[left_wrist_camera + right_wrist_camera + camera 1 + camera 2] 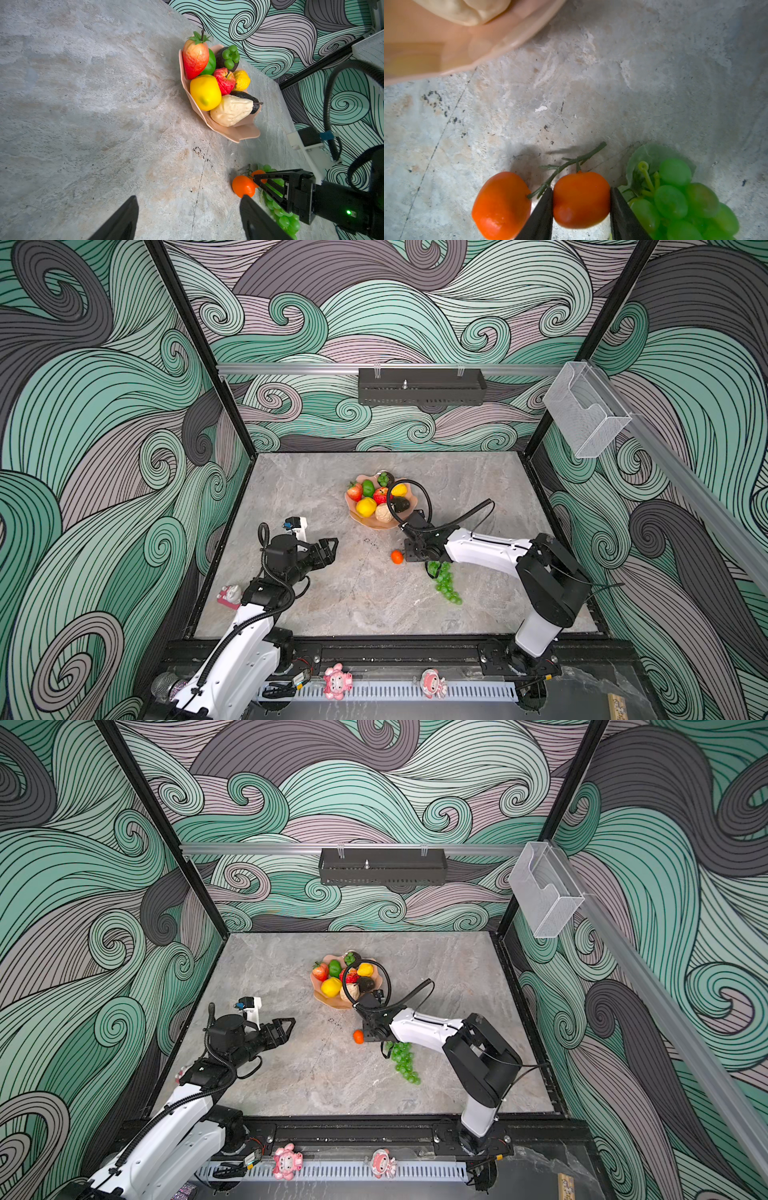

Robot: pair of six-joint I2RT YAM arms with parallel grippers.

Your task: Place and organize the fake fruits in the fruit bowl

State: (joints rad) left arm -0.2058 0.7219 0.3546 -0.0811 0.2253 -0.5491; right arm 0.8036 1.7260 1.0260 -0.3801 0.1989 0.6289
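Note:
The peach fruit bowl [365,522] [328,1002] [234,135] holds a strawberry [354,491], lime [368,488], apple [380,495], lemon [399,489], pale pear [384,513] and avocado [402,504]. In front of it two oranges on one stem lie on the table. My right gripper [581,190] [411,556] is shut on one orange [581,199]. The other orange [501,204] [396,556] [243,186] lies just outside the fingers. Green grapes [446,585] [679,199] lie beside them, partly under the right arm. My left gripper [189,197] [332,547] hangs open over bare table, left of the oranges.
The right arm's black cable [409,485] loops over the bowl. A pink figurine [230,595] sits at the table's left edge, and two more [337,681] [433,684] on the front rail. A black tray [422,386] and a clear box [586,414] hang on the walls.

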